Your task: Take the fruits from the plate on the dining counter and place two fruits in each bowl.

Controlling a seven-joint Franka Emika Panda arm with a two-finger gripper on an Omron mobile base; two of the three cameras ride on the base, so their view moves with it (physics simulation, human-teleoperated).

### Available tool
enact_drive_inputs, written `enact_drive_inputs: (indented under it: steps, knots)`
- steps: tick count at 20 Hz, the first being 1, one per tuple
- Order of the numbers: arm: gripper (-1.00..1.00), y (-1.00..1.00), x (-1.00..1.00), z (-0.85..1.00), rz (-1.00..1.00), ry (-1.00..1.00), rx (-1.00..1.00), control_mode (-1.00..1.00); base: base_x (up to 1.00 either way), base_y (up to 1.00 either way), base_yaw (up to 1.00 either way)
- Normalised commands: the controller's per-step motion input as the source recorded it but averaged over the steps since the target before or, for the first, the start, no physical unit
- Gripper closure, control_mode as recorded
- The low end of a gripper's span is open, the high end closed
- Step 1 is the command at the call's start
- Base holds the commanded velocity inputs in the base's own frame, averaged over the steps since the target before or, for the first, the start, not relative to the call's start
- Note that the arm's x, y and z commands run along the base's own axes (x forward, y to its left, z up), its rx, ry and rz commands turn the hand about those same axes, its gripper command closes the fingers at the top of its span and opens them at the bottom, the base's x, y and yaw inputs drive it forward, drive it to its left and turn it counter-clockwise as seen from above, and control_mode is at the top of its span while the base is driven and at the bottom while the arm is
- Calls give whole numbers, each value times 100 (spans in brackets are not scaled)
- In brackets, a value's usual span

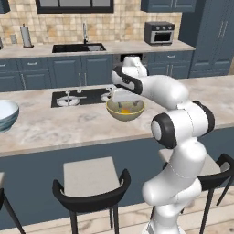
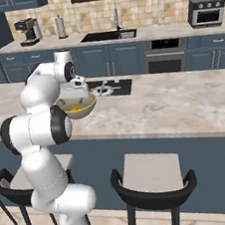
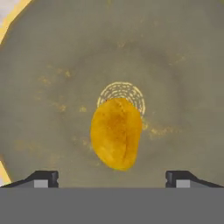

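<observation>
A: Gripper (image 3: 112, 178) status?
B: Spread wide, empty, directly above the olive bowl (image 1: 125, 109) on the surface (image 1: 68, 125).
A: Fruit location?
B: One yellow-orange fruit (image 3: 116, 133) lies loose on the bowl floor, near centre. In the hand view its long axis runs top to bottom, tilted slightly.
A: Count?
B: One fruit in this bowl. A blue-white bowl (image 1: 5, 115) sits well apart, at the left edge.

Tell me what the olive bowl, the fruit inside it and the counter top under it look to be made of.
Olive bowl: looks like glazed ceramic or stoneware, with a matt olive inside flecked with yellow, a spiral mark at its centre and a yellow rim.
Fruit: yellow-orange, dull mottled rind, like citrus peel.
Counter top: beige with faint veining, probably polished marble or a stone imitation; the rendering leaves it open.
</observation>
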Motion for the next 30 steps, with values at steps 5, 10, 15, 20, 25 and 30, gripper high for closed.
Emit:
enact_drive_inputs:
  steps: [5, 10, 15, 20, 25, 30]
  knots:
    - [-100, -10, -99, 56, 0, -22, 0, -100, 0, 0, 0]
    - [-100, -45, -100, 16, -3, -18, 1, -100, 0, 0, 0]
    - [-100, -25, -86, 1, 0, -2, 0, -100, 0, 0, 0]
    - [-100, 0, -49, 0, 0, 0, 0, -100, 0, 0, 0]
    - [-100, 0, -11, 0, 0, 0, 0, 100, -26, 18, 0]
    - [-100, 0, 0, 0, 0, 0, 0, 100, -46, 100, 0]
